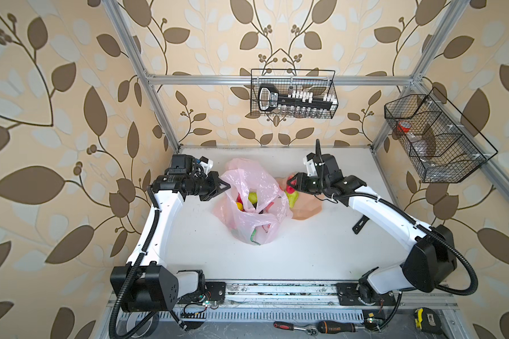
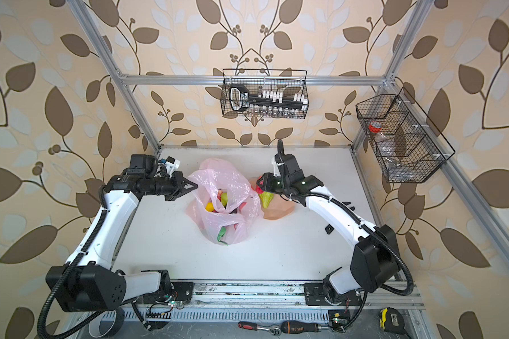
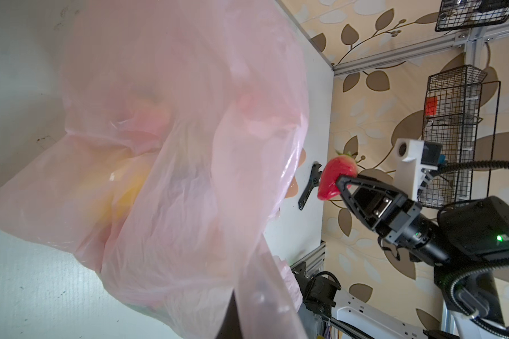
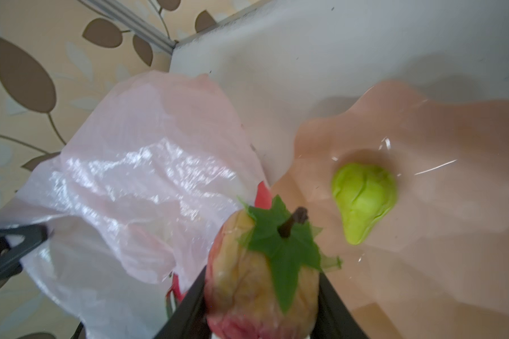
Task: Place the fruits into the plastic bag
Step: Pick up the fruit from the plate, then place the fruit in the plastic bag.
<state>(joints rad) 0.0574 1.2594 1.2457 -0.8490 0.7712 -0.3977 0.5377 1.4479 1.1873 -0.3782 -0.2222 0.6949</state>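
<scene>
Right wrist view: right gripper [image 4: 262, 305] pinches a strawberry [image 4: 259, 278] above the peach dish [image 4: 467, 234], where a green pear [image 4: 363, 202] waits. Left gripper [image 1: 222, 185], jaws pressed together on the pink plastic bag [image 1: 253, 202] rim, apparently holds its mouth open for dropping.

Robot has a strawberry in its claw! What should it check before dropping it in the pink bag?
1. Strawberry gripped by right gripper: ok.
2. Left gripper pinching the plastic bag edge: ok.
3. Bag mouth open, fruits showing inside: ok.
4. Strawberry above the mouth: not ok; it hangs beside the bag, over the peach dish.
5. Dish emptied: not ok; a green pear remains.
</scene>
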